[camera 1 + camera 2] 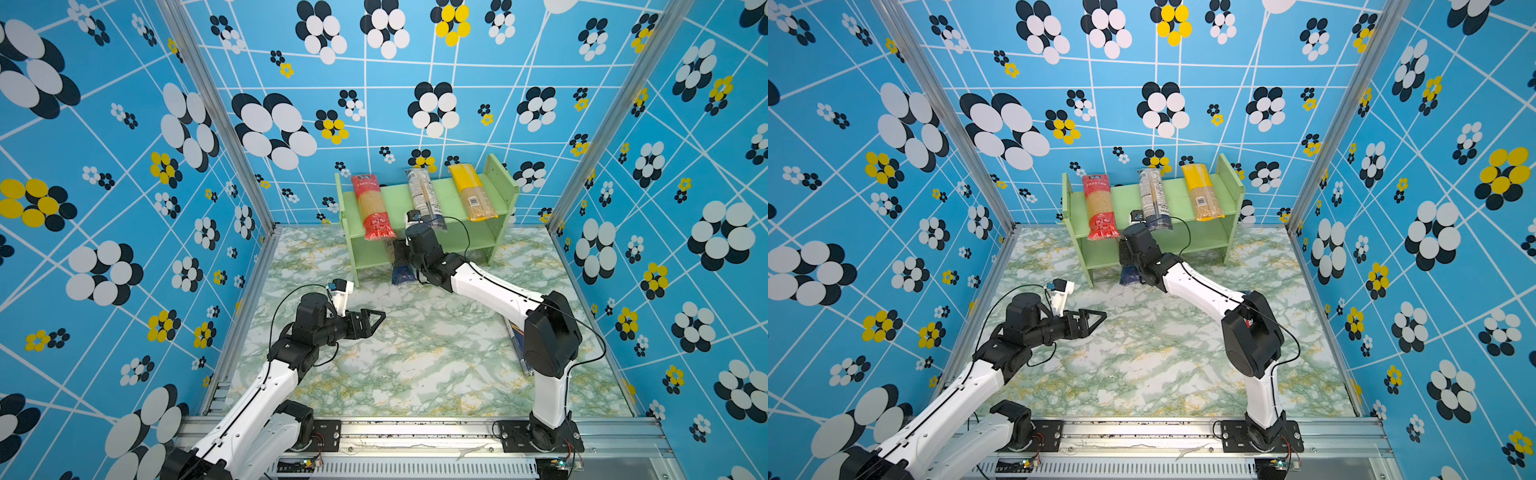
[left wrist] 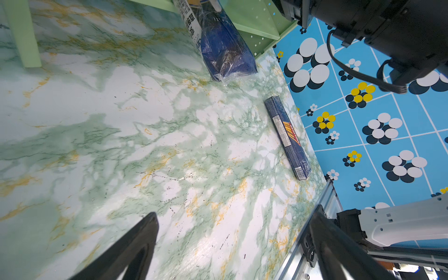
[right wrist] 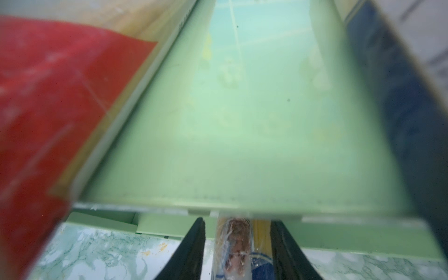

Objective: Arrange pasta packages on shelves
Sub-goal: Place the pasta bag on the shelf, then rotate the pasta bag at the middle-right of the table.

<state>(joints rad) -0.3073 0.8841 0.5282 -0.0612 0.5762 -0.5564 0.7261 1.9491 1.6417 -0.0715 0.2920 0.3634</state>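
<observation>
Pale green two-tier shelf unit (image 1: 446, 199) stands at the back of the marble-look bench (image 1: 415, 353), and its top tier carries three spaghetti packs laid front to back, well apart. The red pack (image 1: 372, 208) is on the left, with pale pasta showing through a clear middle and its near end hanging over the front edge. The clear pack (image 1: 422, 195) with a white printed label sits in the middle, and the yellow pack (image 1: 471, 195) with a small barcode sticker is on the right.

The blue-ended pack (image 2: 225, 51) is crinkly plastic. It's slanted, with its dark blue end down on the bench just in front of the shelf and the rest running up toward the lower tier. The right pincer (image 3: 236, 220) has a finger on each side of it under the top board. There's a sliver of gap on one side, so honestly I can't tell if it's pinching or let go.

The left pincer (image 2: 234, 214) hovers over bare bench with its fingers spread and nothing between them.

One dark blue spaghetti pack (image 2: 287, 137) lies flat on the bench beside the right wall.
</observation>
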